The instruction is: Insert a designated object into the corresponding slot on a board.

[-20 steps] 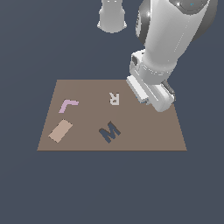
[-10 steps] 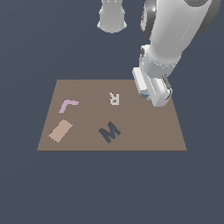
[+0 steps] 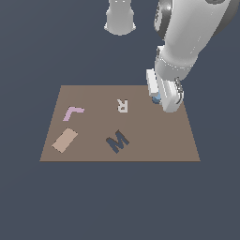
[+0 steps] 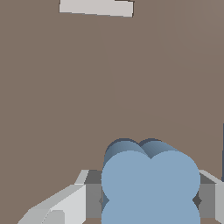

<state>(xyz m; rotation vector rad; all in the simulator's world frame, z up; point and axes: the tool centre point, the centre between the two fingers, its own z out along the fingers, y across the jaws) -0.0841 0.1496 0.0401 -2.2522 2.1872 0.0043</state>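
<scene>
Exterior view, left to right across the brown board [image 3: 93,154]: pink L-shaped piece [image 3: 73,112] near the left edge, tan rectangle [image 3: 64,140] just below it and tilted; pale letter R [image 3: 122,105] toward the middle, dark M [image 3: 117,140] lower down and apart from it; then, at the board's far right corner, white arm with gripper [image 3: 163,97] pointing down over the surface. Only a sliver of light blue clover piece [image 3: 156,98] visible between the fingers there. No clover-shaped slot to be made out, the spot beneath the gripper being hidden by the arm.

Wrist view: blue four-lobed piece [image 4: 150,181] clamped between two grey-white fingers [image 4: 65,203], jaws closed against its sides, lobes bulging out past them. Plain board surface [image 4: 109,87] behind it. Pale strip of another piece [image 4: 96,7] at the frame's far edge. Contact between piece and board impossible to judge.
</scene>
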